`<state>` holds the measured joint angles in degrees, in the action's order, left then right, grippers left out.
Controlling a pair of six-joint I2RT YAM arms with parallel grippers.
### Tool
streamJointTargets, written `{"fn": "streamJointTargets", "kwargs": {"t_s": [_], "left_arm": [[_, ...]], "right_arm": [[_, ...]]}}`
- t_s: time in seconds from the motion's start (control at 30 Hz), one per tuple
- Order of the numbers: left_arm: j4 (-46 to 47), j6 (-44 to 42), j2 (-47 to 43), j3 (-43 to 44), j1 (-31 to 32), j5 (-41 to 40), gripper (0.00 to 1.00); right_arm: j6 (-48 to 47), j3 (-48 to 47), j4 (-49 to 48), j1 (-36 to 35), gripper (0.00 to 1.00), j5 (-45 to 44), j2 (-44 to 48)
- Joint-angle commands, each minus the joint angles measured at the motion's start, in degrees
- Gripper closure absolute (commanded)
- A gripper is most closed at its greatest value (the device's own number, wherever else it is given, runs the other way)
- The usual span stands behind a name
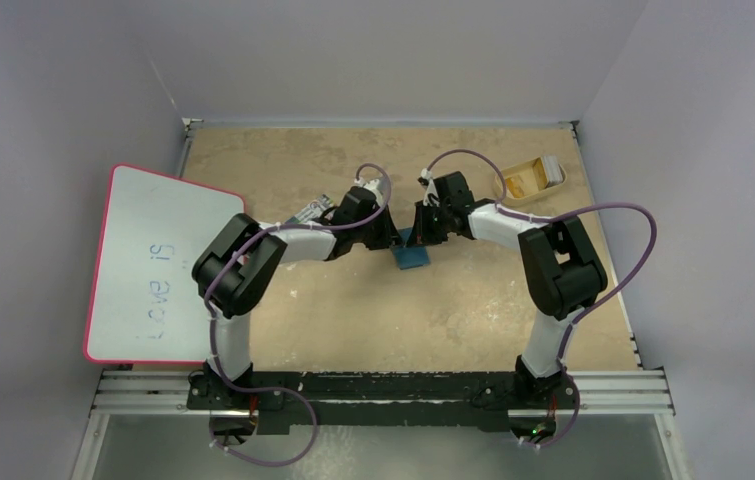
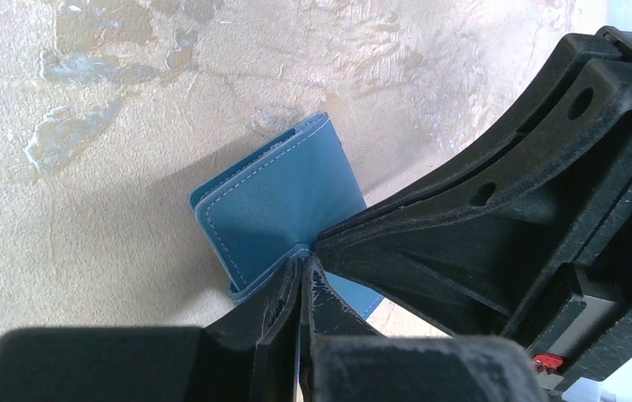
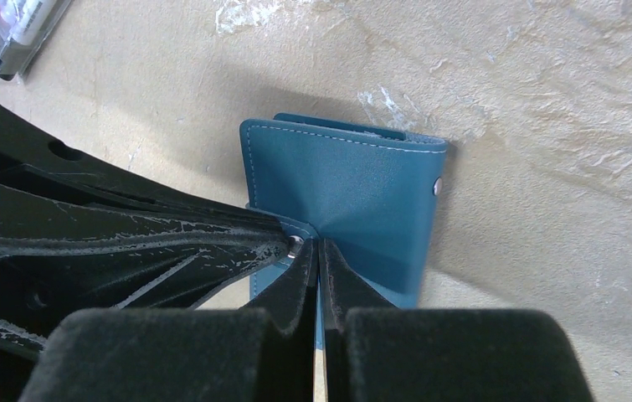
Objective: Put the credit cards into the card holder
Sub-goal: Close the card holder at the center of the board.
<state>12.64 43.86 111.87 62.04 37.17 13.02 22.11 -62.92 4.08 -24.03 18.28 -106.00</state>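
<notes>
Left gripper (image 2: pixel 300 261) is clamping tight on the strap's end and right gripper (image 3: pixel 317 248) is pressing with shut fingers on the card holder (image 2: pixel 279 197) at the middle of the table (image 1: pixel 373 320), so the left one should be pulling slowly and evenly, baring pockets without slipping.

The card holder (image 2: pixel 283 197) looks like smooth teal leather or imitation leather, matt with a soft sheen. It has pale thread stitching along its edges and a small shiny metal stud (image 3: pixel 437 186). The table (image 2: pixel 86 209) under the card holder is rough, mottled beige and matt, like plaster. The left gripper (image 2: pixel 300 258) and the right gripper (image 3: pixel 316 244) at the card holder are black matt plastic, and the left one is scratched whitish. Far left of the card holder, the board (image 1: pixel 153 260) is white and smooth.
</notes>
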Motion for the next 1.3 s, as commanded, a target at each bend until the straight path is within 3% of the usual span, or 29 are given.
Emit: {"fn": "streamJointTargets", "kwargs": {"t_s": [0.0, 0.47, 1.27], "left_arm": [[-2.75, -2.90, 1.00, -0.68, 0.87, -3.02, 1.00], [-9.61, -8.86, 1.11, -1.37, 3.81, -11.40, 1.00], [-10.33, -12.07, 2.03, -8.01, 10.56, -20.33, 1.00]], "right_arm": [[-0.93, 2.18, -0.54, -0.68, 1.00, -3.02, -2.32], [-0.93, 2.27, -0.88, -1.17, 1.00, -3.25, -2.92], [0.89, 4.80, -3.32, -2.63, 1.00, -3.03, -3.04]]}}
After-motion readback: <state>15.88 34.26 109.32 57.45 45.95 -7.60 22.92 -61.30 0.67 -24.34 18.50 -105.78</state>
